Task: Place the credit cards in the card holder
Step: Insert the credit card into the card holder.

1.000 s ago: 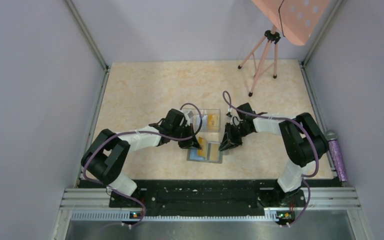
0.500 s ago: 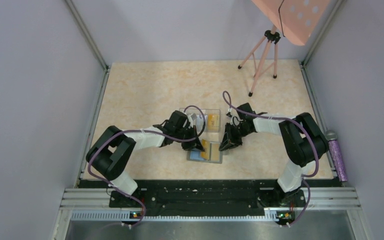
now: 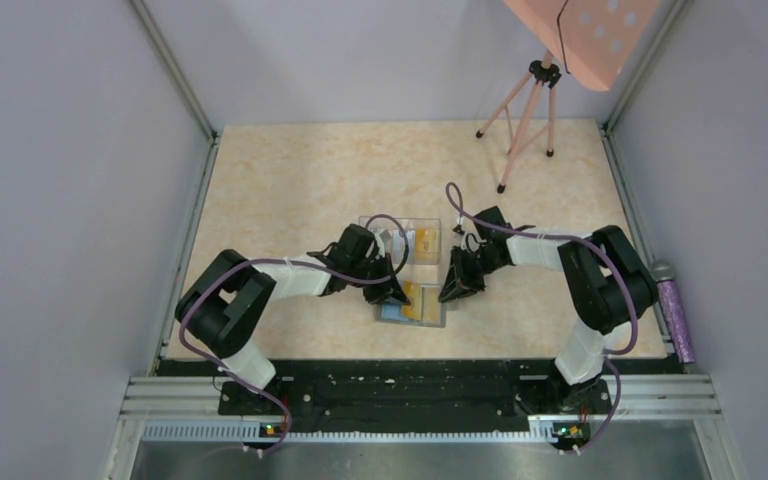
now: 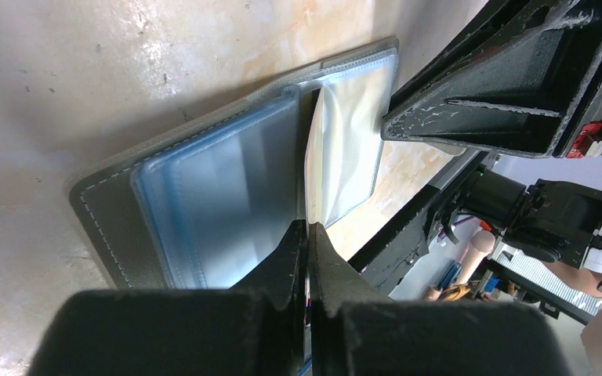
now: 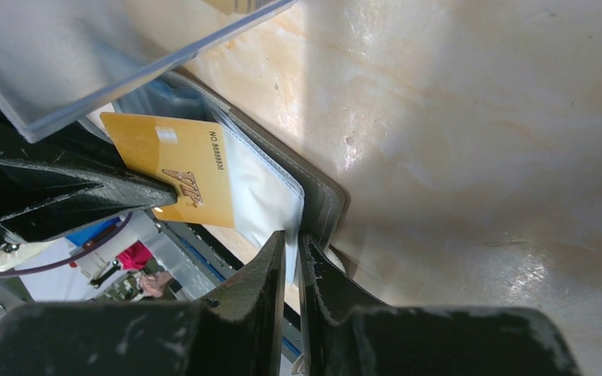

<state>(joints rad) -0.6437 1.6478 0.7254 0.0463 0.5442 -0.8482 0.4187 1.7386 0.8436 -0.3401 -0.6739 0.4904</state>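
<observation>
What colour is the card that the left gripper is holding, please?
The card is golden yellow-orange with dark lettering; the right wrist view shows it best.

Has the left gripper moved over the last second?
Yes: the left gripper shifted slightly right, away from the clear box, over the card holder.

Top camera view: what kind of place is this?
Probably a robot test booth: two black-and-white arms bolted to a metal rail, plain grey walls around a beige marbled tabletop, and a pink tripod.
</observation>
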